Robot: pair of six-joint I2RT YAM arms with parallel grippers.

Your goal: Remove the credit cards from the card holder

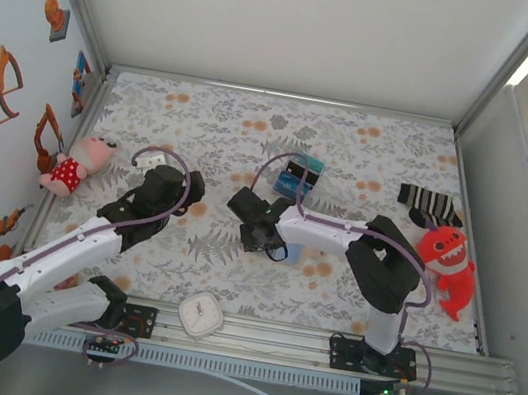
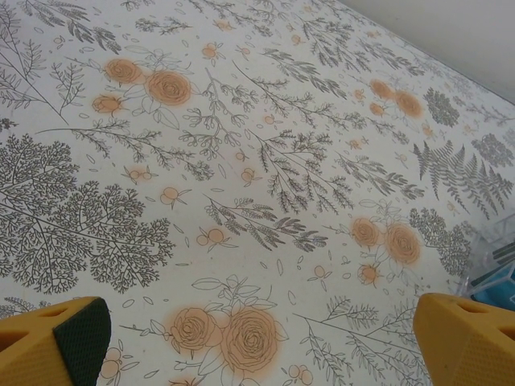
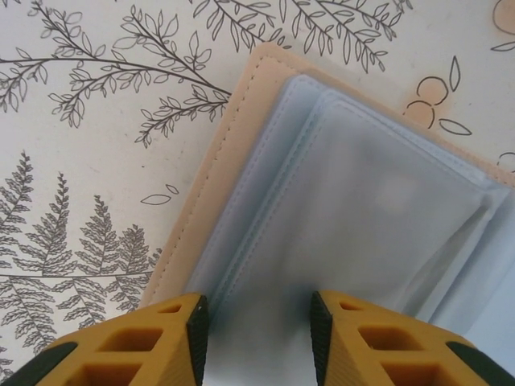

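Tan stitched card holder (image 3: pixel 346 209) with pale blue-grey inner sleeves lies open on the floral tablecloth (image 3: pixel 88 177) near mid-table, directly under the right gripper (image 3: pixel 256 310). Its yellow fingers (image 3: pixel 145 338) straddle one sleeve, partly closed; I cannot tell whether they pinch it. Further left, the left gripper (image 2: pixel 257 322) hovers over bare cloth, jaws spread wide and released.

Left hand (image 2: pixel 257 346) spread wide, right hand (image 3: pixel 257 322) narrowly parted.
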